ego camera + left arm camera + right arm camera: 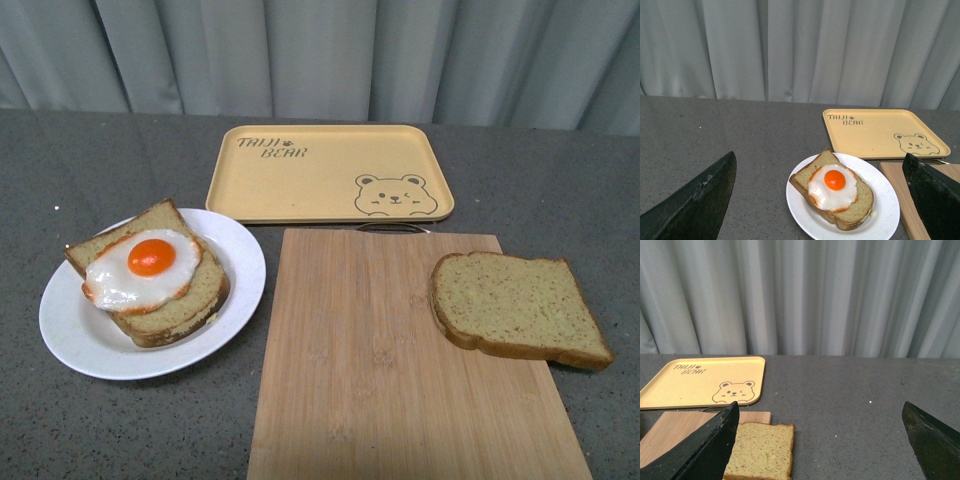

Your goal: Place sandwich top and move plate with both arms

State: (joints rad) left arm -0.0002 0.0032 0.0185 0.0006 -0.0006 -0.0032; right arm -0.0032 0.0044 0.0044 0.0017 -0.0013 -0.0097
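sandwich top [518,308] lies flat at the right of the front view, half on the wooden cutting board [380,380], its right corner hanging past the board edge onto the grey table [120,160]. plate [70,335] sits at the left of the frame, just beside the board. on it is a bread stack [175,315] with a fried egg [140,268] on top. yellow bear tray [310,180] is at upper centre, empty.

left gripper [820,156] is spread wide with nothing between its fingers [700,200], and it points level toward the curtain, with the plate low in its view. right gripper [820,405] is also spread wide and empty, with the slice low in its view. neither arm shows in the front view.

handling, my read: the slice looks light and soft, so it will bend or dent if squeezed hard. best hold is probably the overhanging right corner or the crust edge, where a finger can get under. a flat pinch on the middle won't work. set it down gently, since the egg top looks glossy and rounded and the slice could slide off.

the plate looks rigid, smooth and slippery, with a shallow rim. pinch the rim on opposite bare sides, one arm each. keep it level or the stack may shift.
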